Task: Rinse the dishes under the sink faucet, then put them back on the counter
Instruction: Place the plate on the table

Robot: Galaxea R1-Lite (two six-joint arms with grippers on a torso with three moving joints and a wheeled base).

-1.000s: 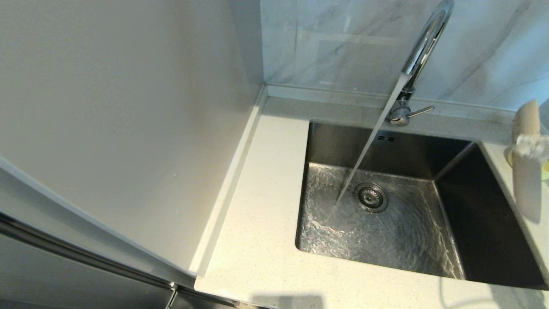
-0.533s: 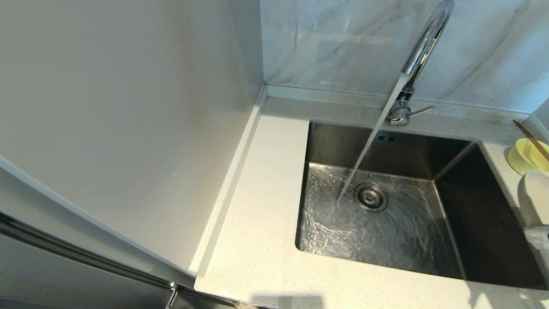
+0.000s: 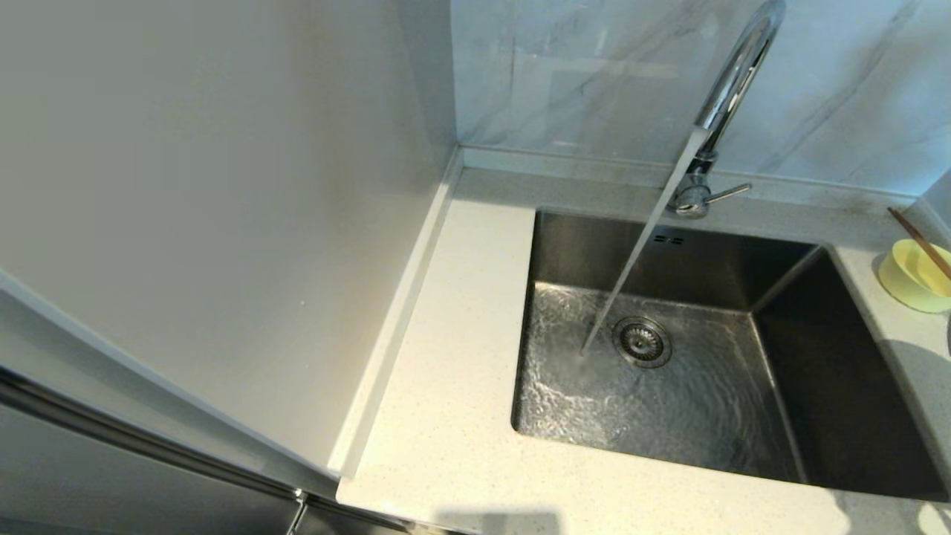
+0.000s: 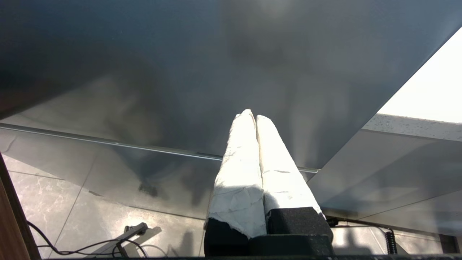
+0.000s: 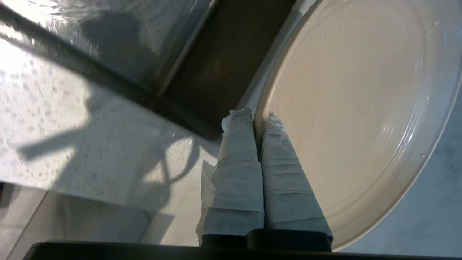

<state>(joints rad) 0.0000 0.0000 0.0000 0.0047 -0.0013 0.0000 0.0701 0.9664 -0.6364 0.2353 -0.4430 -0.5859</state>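
Note:
Water runs from the chrome faucet into the steel sink beside the drain strainer. The pale-yellow bowl sits on the counter at the far right, with brown chopsticks resting across it. In the right wrist view my right gripper is shut on the rim of the off-white plate, which is wet and held beside the sink's edge. Neither this gripper nor the plate shows in the head view. My left gripper is shut on nothing, parked low by a cabinet.
A grey-veined marble wall panel stands behind the sink, and a tall pale side panel closes off the left. The faucet lever points right. Cables lie on the floor under the left arm.
The plate and right gripper, seen at the head view's right edge a second ago, have dropped down and out of that view. The bowl and chopsticks behind them are now uncovered.

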